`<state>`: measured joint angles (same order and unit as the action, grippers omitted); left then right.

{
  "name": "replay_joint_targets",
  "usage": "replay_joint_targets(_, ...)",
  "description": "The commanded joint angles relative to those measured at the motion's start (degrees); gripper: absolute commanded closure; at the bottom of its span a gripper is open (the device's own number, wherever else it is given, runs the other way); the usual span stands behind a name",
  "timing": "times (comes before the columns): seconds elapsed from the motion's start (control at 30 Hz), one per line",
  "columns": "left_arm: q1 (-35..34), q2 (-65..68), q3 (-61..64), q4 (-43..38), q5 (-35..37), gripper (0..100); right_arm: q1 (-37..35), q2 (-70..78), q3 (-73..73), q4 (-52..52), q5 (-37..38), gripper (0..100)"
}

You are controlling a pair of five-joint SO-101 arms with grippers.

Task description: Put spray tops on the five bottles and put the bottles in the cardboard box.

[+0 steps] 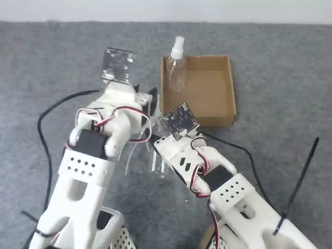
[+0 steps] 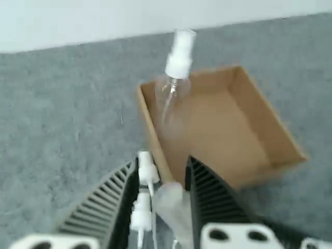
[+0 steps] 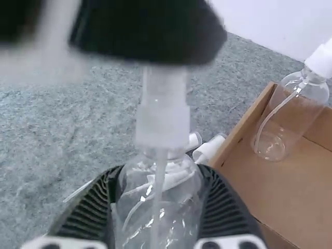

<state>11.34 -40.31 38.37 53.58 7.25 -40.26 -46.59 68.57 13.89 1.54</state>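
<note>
My right gripper (image 3: 158,181) is shut on a clear bottle (image 3: 155,218) (image 1: 158,163), holding it upright just in front of the cardboard box (image 1: 207,111). A white spray top (image 3: 162,116) sits on that bottle's neck, its tube hanging inside. My left gripper (image 2: 161,171) (image 1: 150,106) comes from above and is part open around the spray top (image 2: 145,174); its black fingers (image 3: 145,31) cover the head. Another clear bottle (image 1: 176,70) (image 2: 174,91) (image 3: 290,111) with its spray top on stands upright in the box's far left corner.
The box (image 2: 259,129) lies on grey carpet, with most of its floor bare. Two small white pieces (image 3: 203,148) lie by its left wall. Black cables (image 1: 46,140) trail on the left and a black strap (image 1: 301,176) sticks up on the right.
</note>
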Motion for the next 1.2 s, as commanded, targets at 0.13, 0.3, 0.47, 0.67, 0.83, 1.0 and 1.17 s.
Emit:
replay_joint_targets(0.13,0.18,0.00,-2.24,0.53,-0.62,87,0.66,-0.04,-2.37,-0.92,-0.70,99.2)
replay_joint_targets(0.3,-4.57,-3.08,-5.93,2.37,-1.05,86,0.75,0.40,-2.37,-1.10,-0.62,99.2)
replay_joint_targets(0.47,-9.05,-14.95,-2.86,4.22,-7.38,86,0.75,0.48,-2.37,-1.27,-0.62,99.2)
replay_joint_targets(0.67,-9.93,-26.55,11.56,5.19,-7.38,86,2.77,0.40,-3.87,-0.84,-0.62,99.2)
replay_joint_targets(0.83,-7.91,-28.04,24.31,-2.90,-7.38,86,8.22,3.91,-16.18,5.58,-0.88,99.2)
replay_joint_targets(1.0,-0.79,-28.48,28.97,-5.63,-7.65,80,8.22,12.70,-30.07,10.86,-4.22,99.2)
replay_joint_targets(1.17,1.23,-28.40,29.76,-5.63,-7.56,70,7.25,19.74,-38.24,14.55,-4.40,99.2)
